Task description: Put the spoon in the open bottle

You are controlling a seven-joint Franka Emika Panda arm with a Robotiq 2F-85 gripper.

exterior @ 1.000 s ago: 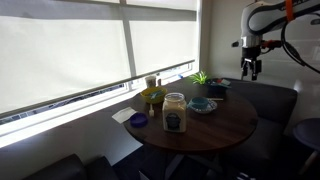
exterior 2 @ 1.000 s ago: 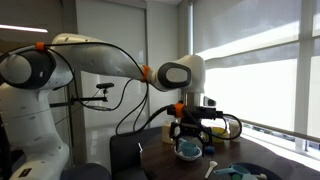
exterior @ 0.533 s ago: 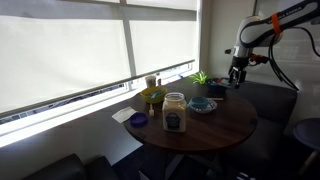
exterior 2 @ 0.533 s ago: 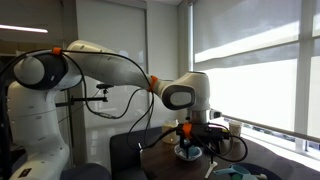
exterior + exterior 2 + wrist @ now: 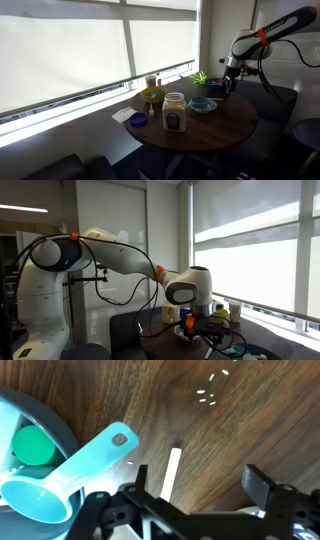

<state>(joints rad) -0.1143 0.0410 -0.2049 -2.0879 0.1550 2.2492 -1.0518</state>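
Wood table (image 5: 225,128), round, jar (image 5: 175,112) near centre. Hand (image 5: 200,485) low over it, jaws wide open. Grey dish (image 5: 50,420) at 9 o'clock in wrist view. Blue spoon (image 5: 60,475) overlaps its rim, handle pointing 2 o'clock. White stick (image 5: 172,470) lies between the fingers.

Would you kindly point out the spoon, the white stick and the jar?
Spoon (image 5: 85,463): wrist view, on its handle.
White stick (image 5: 171,472): wrist view, its middle.
Jar (image 5: 174,116): an exterior view, on its label.
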